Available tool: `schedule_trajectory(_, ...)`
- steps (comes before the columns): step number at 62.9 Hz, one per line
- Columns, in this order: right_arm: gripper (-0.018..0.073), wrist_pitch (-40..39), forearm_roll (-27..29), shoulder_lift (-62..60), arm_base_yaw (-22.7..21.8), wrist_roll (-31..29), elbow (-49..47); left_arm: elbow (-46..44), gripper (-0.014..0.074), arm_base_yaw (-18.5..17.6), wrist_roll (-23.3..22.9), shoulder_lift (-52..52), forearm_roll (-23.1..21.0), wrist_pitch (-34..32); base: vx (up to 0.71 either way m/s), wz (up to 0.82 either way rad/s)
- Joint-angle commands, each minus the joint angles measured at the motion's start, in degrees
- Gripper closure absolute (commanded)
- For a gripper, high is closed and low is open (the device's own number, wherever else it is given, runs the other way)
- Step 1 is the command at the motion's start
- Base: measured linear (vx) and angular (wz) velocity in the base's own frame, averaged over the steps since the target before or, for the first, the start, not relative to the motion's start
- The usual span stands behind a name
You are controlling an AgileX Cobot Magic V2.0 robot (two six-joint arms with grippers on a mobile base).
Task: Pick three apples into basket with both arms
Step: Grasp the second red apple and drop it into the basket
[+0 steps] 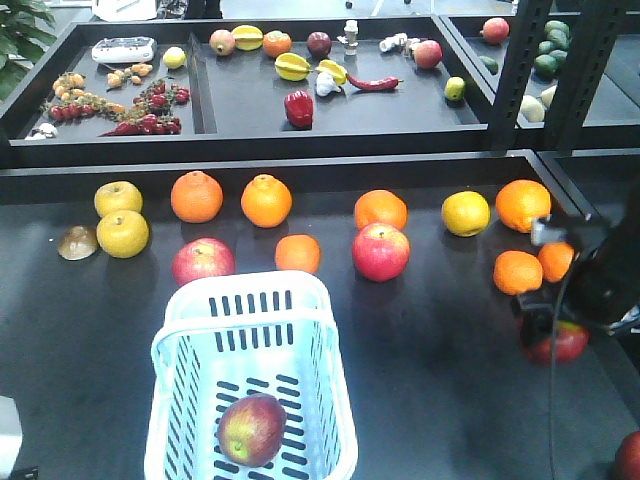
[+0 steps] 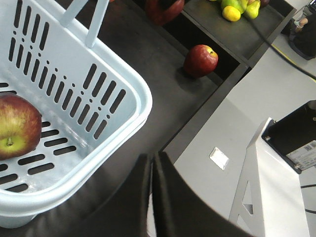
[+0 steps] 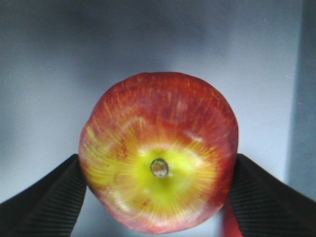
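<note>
1. The right gripper (image 3: 158, 165) is clamped on the held apple (image 3: 163, 108). Its ribbed black fingers (image 3: 49, 202) press in on both flanks, and the stem end with its yellow-green starburst faces the wrist camera.
2. In the front view, the held apple (image 1: 562, 345) hangs at the right side of the near table (image 1: 430, 400), tucked under the right arm (image 1: 600, 275). I cannot tell whether it touches the tabletop.
3. Just beyond that gripper lie two oranges (image 1: 517, 272), close together.
4. The basket (image 1: 240, 310) sits at the near left-centre of the table, with its handle band (image 2: 94, 19) up.
5. One is already home: the basket apple (image 1: 251, 429) rests on the slotted floor towards the near end, and its greenish patch shows in the left wrist view (image 2: 17, 126).
6. The left gripper (image 2: 152, 197) is empty, its dark fingers pressed together. It hovers just outside the basket's near right corner.
7. The third apple (image 2: 201, 60) sits alone on the table close to the right edge. The front view catches only a sliver of it at the near right corner (image 1: 630, 455), well apart from the basket.
8. Two pinkish-red apples (image 1: 380, 250) stand just beyond the basket, with more oranges and yellow fruit (image 1: 122, 233) in loose rows.
</note>
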Motion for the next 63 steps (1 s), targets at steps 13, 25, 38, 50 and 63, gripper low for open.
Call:
schedule_trajectory(13,0.0566,8.1,23.0,-17.1,0.0,-16.2,7.3,-1.3,0.0603,0.1,-0.1,-0.1,-2.9,-0.4,0.00,0.00)
schedule_trajectory(25,0.0564,13.6,38.5,-27.2,0.0,-26.4,17.8,-1.3,0.0603,0.1,-0.1,-0.1,-2.9,-0.4,0.00,0.00)
schedule_trajectory(38,0.0564,12.5,50.1,-35.5,6.5,-31.6,25.0,-1.3,0.0603,0.1,-0.1,-0.1,-2.9,-0.4,0.00,0.00)
schedule_trajectory(50,0.0564,1.5,53.6,-35.7,19.6,-30.7,26.1,-1.3,0.0603,0.1,-0.1,-0.1,-2.9,-0.4,0.00,0.00)
schedule_trajectory(63,0.0562,-15.7,55.7,-30.4,34.8,-30.3,26.1,-1.3,0.0603,0.1,-0.1,-0.1,-2.9,-0.4,0.00,0.00)
